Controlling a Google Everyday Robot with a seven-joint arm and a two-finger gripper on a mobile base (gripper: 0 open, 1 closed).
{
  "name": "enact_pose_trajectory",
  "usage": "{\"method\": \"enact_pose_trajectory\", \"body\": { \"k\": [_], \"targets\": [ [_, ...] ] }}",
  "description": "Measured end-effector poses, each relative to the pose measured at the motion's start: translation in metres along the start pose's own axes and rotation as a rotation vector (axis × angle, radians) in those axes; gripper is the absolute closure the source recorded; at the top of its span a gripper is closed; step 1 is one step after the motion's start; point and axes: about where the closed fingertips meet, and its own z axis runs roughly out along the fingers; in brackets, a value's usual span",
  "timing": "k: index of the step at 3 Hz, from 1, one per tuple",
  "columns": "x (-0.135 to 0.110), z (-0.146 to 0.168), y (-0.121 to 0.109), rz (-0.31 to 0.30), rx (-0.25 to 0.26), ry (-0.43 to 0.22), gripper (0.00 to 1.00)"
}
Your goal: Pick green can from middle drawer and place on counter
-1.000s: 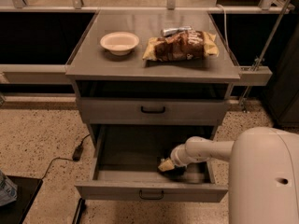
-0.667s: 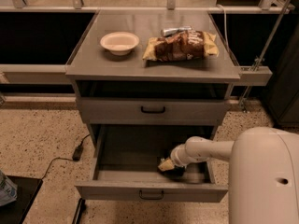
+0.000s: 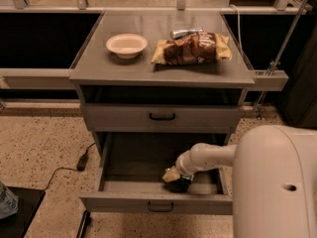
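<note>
My gripper has shut and shifted slightly in the last second. The counter (image 3: 94, 68) waits above the open middle drawer (image 3: 124, 202), and my arm reaches in from the right. The gripper (image 3: 172, 175) hangs near the drawer's front, right against the green can (image 3: 184, 184), which lies just below and to its right. I can't tell whether it has clamped on.

The gripper (image 3: 173, 175) is down inside the open middle drawer (image 3: 124, 203), close to its front wall. Just under the gripper sits a dark object, probably the green can (image 3: 182, 184).
</note>
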Motion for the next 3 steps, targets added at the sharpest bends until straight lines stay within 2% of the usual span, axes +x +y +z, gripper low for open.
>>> {"method": "enact_pose_trajectory", "body": {
  "k": [1,2,3],
  "targets": [
    [-0.047,-0.043,-0.009,-0.024,0.120,0.003,1.00],
    [-0.087,-0.105,-0.019,-0.046,0.246,-0.019,1.00],
    [-0.093,-0.130,-0.016,-0.077,0.272,-0.004,1.00]
  ]
}}
